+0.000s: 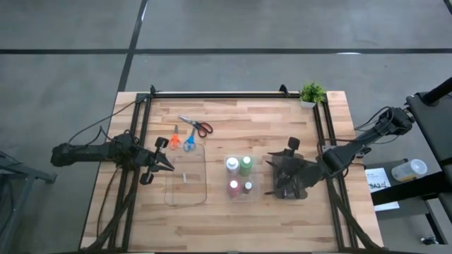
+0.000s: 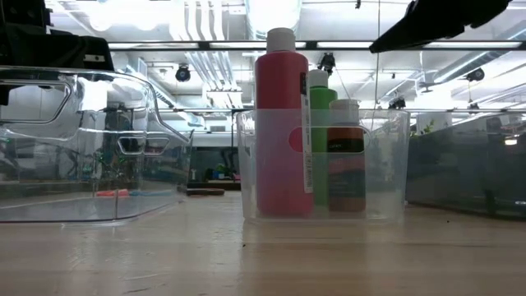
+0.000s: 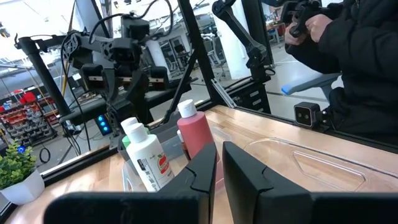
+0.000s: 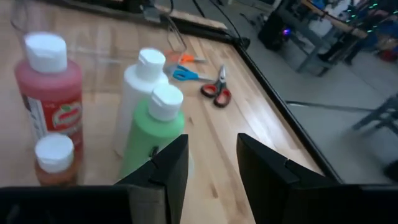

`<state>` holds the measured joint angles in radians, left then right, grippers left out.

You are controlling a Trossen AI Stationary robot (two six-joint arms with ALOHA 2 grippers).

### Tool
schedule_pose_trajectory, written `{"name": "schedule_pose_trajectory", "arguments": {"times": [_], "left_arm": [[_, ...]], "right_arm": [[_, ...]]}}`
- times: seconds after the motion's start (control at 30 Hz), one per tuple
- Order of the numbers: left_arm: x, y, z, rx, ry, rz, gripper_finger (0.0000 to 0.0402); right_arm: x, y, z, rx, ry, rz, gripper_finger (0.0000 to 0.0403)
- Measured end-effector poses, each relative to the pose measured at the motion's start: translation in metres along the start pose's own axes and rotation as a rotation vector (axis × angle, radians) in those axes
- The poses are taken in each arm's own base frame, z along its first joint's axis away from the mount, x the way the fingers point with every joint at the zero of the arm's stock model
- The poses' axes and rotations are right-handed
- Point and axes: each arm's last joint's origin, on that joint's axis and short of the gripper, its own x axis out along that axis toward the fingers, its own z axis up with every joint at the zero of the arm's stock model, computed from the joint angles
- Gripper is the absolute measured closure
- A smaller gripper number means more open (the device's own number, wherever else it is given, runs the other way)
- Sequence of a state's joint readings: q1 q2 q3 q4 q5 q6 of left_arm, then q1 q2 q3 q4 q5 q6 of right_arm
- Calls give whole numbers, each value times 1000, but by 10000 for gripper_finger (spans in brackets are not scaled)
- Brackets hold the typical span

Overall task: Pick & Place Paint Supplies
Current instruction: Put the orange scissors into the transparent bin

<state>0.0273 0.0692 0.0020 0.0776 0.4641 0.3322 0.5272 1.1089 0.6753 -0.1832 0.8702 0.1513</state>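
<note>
**Inspector A:** We find the four paint bottles standing together in a small clear tub (image 1: pixel 239 192) at the middle of the wooden counter (image 1: pixel 233 219): the white bottle (image 1: pixel 232 165) and green bottle (image 1: pixel 246 165) on the far side, the red bottle (image 1: pixel 233 188) and brownish bottle (image 1: pixel 248 188) on the near side. All are upright with caps on.

**Inspector B:** Agreed. We note three scissors lying flat on the counter, outside any container: the orange-handled scissors (image 1: pixel 174 138) and blue-handled scissors (image 1: pixel 190 140) side by side at the far edge of the large clear tray (image 1: pixel 186 178), and the red-handled scissors (image 1: pixel 197 125) just beyond them, toward the rear rail.

**Inspector A:** The left gripper (image 1: pixel 166 162) is at the left edge of that clear tray. Its jaws are nearly closed, a narrow gap between them, holding nothing.

**Inspector B:** The right gripper (image 1: pixel 282 180) hangs over the dark grey tray (image 1: pixel 288 180) just right of the bottle tub. Its jaws are released, spread apart and empty.

**Inspector A:** We also record a small potted plant (image 1: pixel 311 93) at the far right corner, and a person (image 3: pixel 354 56) in dark clothing beyond the counter in the left wrist view.
</note>
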Motion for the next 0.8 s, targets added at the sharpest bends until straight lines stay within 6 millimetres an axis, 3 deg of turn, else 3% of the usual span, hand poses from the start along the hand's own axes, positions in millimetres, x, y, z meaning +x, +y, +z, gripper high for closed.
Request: {"name": "schedule_pose_trajectory", "arguments": {"times": [0.2, 0.37, 0.47, 0.63, 0.8], "left_arm": [[0, 0, 0, 0, 0, 0, 366], [0, 0, 0, 0, 0, 0, 366], [0, 0, 0, 0, 0, 0, 366], [0, 0, 0, 0, 0, 0, 366], [0, 0, 0, 0, 0, 0, 366]], "right_arm": [[1, -18, -8, 85, -60, 88, 272], [8, -42, -22, 148, -269, 169, 272], [12, -63, -32, 250, -372, 133, 272], [17, -92, -55, 364, -366, 16, 272], [13, -108, -64, 345, -441, 183, 272]]}}
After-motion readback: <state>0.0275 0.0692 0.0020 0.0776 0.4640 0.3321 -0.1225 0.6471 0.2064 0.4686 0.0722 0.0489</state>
